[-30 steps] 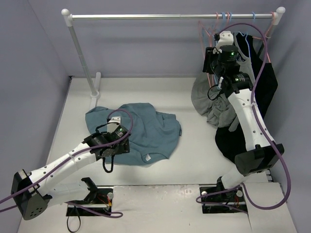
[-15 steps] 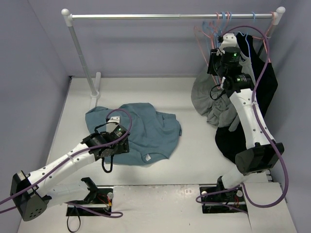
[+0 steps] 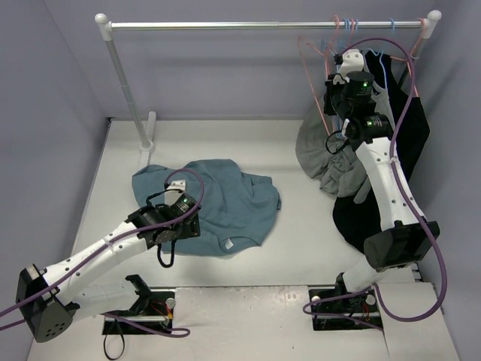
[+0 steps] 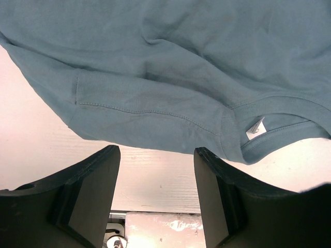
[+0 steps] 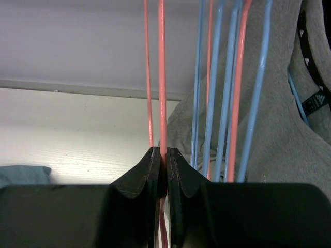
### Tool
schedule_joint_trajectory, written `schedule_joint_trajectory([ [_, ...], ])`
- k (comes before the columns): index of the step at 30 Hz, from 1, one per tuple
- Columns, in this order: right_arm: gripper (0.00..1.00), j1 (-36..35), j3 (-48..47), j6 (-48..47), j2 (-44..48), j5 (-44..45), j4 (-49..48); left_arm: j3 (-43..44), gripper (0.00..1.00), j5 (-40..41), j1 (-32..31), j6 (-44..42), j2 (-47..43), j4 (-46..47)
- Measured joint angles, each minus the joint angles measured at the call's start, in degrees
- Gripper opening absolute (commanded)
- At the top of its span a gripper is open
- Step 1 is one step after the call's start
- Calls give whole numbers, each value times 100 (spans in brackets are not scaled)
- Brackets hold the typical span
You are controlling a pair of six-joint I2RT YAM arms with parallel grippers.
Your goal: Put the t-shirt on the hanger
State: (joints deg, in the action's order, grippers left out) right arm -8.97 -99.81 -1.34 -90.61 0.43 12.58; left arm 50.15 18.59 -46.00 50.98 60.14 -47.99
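Note:
The teal-blue t-shirt [image 3: 218,199] lies crumpled on the table's left half, its white neck tag [image 3: 228,243] at the near edge. In the left wrist view the t-shirt [image 4: 181,62] and its tag [image 4: 255,127] fill the upper part. My left gripper [image 4: 156,155] is open and empty, low over bare table just off the shirt's near hem [image 3: 167,248]. My right gripper [image 5: 163,152] is shut on a wire of the salmon-pink hanger [image 5: 162,77]. It holds the hanger up by the rail's right end, where the hanger [image 3: 310,51] hangs tilted.
A white clothes rail [image 3: 263,25] spans the back, its post [image 3: 128,90] at the left. Light-blue wire hangers [image 5: 220,77] hang right beside the held one. A grey shirt [image 3: 319,154] and a black garment [image 3: 417,128] hang at the right.
My right gripper has closed on the pink hanger. The left arm and the t-shirt have not moved.

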Motion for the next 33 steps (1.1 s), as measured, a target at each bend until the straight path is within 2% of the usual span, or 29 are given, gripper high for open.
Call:
schedule_joint_trajectory([
  [8,0,-46,173,-223,503,-459,-431,2,58,2,2,0,94,2],
  [13,0,-262,743,-323,1287,-743,-588,61,58,-35,7,4,330,13],
  [18,0,-870,1633,-522,1923,-785,-542,197,58,-129,2,94,743,92],
  [24,0,-1539,3053,-612,2461,-769,-205,284,58,-227,-247,345,1504,260],
  [28,0,-1545,3711,-527,2889,-699,20,699,58,-170,-588,481,2218,319],
  [33,0,-1545,4079,-413,3497,-678,168,1360,58,48,-949,623,3093,348],
])
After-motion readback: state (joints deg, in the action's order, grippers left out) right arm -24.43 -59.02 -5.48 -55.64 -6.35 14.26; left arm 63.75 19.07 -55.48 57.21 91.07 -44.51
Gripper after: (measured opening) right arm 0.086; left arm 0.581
